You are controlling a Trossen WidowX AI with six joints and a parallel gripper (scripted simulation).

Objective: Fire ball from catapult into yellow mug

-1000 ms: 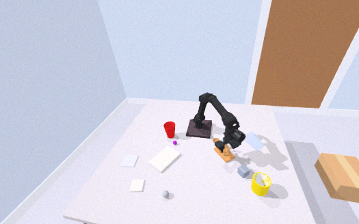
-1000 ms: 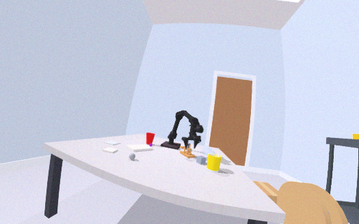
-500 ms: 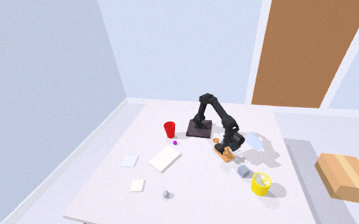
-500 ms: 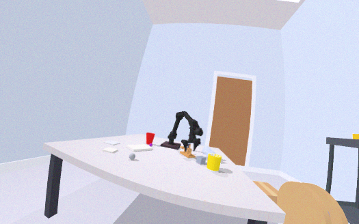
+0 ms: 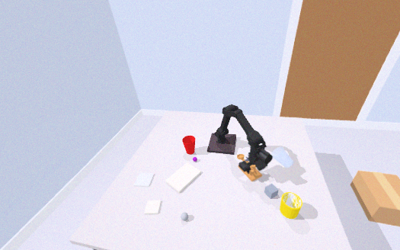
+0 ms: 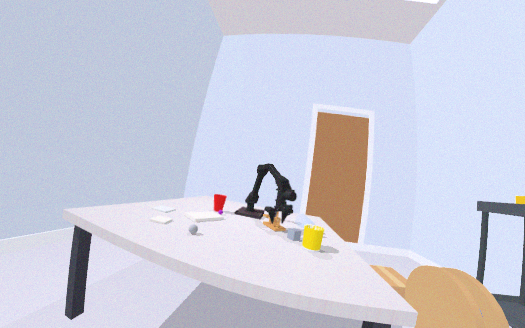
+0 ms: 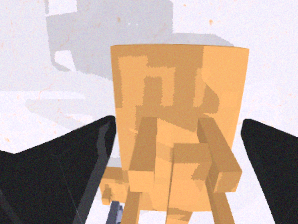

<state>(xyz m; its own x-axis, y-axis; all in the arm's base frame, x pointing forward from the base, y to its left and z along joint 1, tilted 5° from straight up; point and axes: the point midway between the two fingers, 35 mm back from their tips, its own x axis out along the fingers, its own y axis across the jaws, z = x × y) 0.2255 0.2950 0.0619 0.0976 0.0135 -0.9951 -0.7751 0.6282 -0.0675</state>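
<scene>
Bystanders on the table and around the room.
A red cup (image 5: 189,145) (image 6: 219,202) stands far left, a thick white slab (image 5: 184,177) (image 6: 204,216) lying nearer; further left lie a pale bluish square (image 5: 144,179) (image 6: 163,209) and, nearer, an off-white square (image 5: 153,206) (image 6: 161,219). A grey-blue cube (image 5: 271,190) (image 6: 294,234) sits on the right. Beyond the table, a cardboard box (image 5: 372,198) (image 6: 387,276) is at right, a brown door (image 5: 344,57) (image 6: 338,175) at the far side.

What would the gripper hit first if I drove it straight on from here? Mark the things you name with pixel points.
Probably the tabletop (image 5: 222,213) (image 6: 251,265): the gripper's (image 7: 178,125) open fingers point down either side of the catapult (image 5: 254,174) (image 6: 274,226) (image 7: 180,85). Depth is unclear, so its frame might touch the palm first.
</scene>
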